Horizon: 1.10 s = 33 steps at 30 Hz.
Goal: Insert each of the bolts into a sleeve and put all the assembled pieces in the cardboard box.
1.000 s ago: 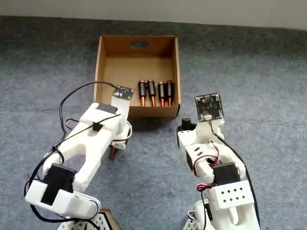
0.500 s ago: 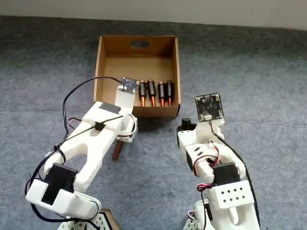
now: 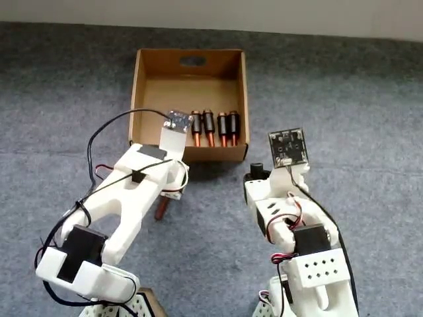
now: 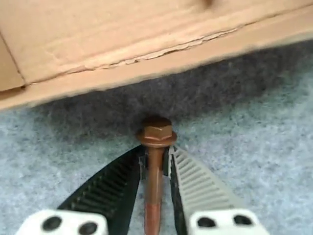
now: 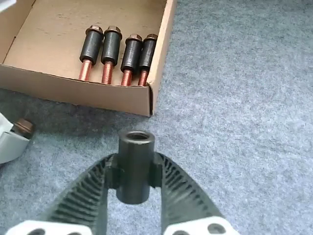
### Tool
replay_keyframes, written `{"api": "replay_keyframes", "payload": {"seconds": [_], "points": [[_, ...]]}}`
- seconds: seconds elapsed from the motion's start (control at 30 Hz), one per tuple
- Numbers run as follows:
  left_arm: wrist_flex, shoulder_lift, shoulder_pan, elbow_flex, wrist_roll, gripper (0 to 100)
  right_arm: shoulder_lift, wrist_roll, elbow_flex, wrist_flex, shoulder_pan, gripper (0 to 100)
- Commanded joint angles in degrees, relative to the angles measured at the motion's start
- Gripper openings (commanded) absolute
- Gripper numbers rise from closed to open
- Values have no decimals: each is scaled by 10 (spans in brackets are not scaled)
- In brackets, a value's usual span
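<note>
As it stands, the cardboard box [image 3: 165,92] holds four assembled pieces [image 3: 215,127]

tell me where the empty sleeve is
In the right wrist view, the sleeve is clamped between the fingers of the right gripper, short of the near corner of the cardboard box.

In the high view the left arm [image 3: 132,191] hides most of the bolt [image 3: 160,210]; in the left wrist view its shank runs off the edge and the cardboard box [image 4: 146,44] is blurred; the right fingers [image 5: 183,196] cover the lower sides of the sleeve [image 5: 134,166].
</note>
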Motion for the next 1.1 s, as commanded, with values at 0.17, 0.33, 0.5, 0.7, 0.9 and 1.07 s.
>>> {"api": "replay_keyframes", "payload": {"seconds": [0.17,0.33,0.5,0.7,0.9,1.07], "points": [[-7,-3,-4,-4,-4,58,-11,0,-1,-11,6,6],[-7,-15,9,-4,-2,6,-12,-2,-1,-11,5,6],[-6,-101,41,38,-2,7,-12,-4,-1,-11,6,6],[-60,-324,37,146,-4,7,-12,-4,6,-43,4,6],[-144,-558,39,252,-2,7,-12,-1,21,-147,4,6],[-161,-673,39,280,-1,8,-11,0,20,-221,4,6]]}}
